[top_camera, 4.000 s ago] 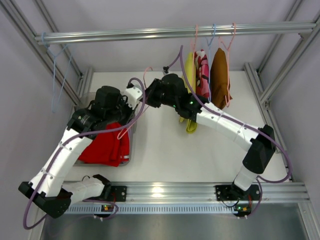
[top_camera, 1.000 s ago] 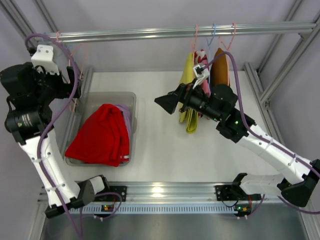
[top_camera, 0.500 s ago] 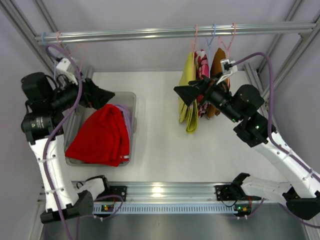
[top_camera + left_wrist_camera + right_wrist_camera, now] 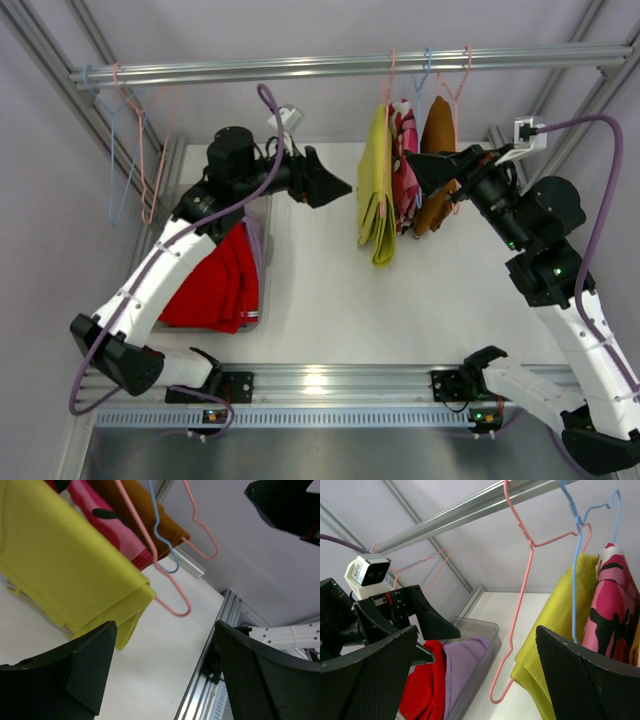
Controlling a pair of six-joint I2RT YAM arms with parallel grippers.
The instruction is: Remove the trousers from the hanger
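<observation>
Yellow-green trousers (image 4: 375, 195) hang folded over a pink hanger (image 4: 391, 75) on the rail, leftmost of three hung garments. My left gripper (image 4: 328, 185) hovers open just left of them, nothing between its fingers; its wrist view shows the trousers (image 4: 65, 575) and the hanger's lower loop (image 4: 172, 607) ahead. My right gripper (image 4: 432, 172) stands open in front, by the brown garment (image 4: 437, 140). Its wrist view looks past the pink hanger (image 4: 520, 605) and the yellow-green trousers (image 4: 555, 630). Red trousers (image 4: 215, 290) and lilac trousers (image 4: 462, 667) lie in the bin.
A clear bin (image 4: 265, 290) sits on the table at the left under my left arm. A pink patterned garment (image 4: 405, 160) hangs on a blue hanger (image 4: 425, 70) between the yellow-green and brown ones. Empty hangers (image 4: 130, 150) dangle at the rail's far left.
My left arm has swung from the far left across the bin to just beside the yellow-green trousers. My right arm has drawn back to the right, in front of the hung garments.
</observation>
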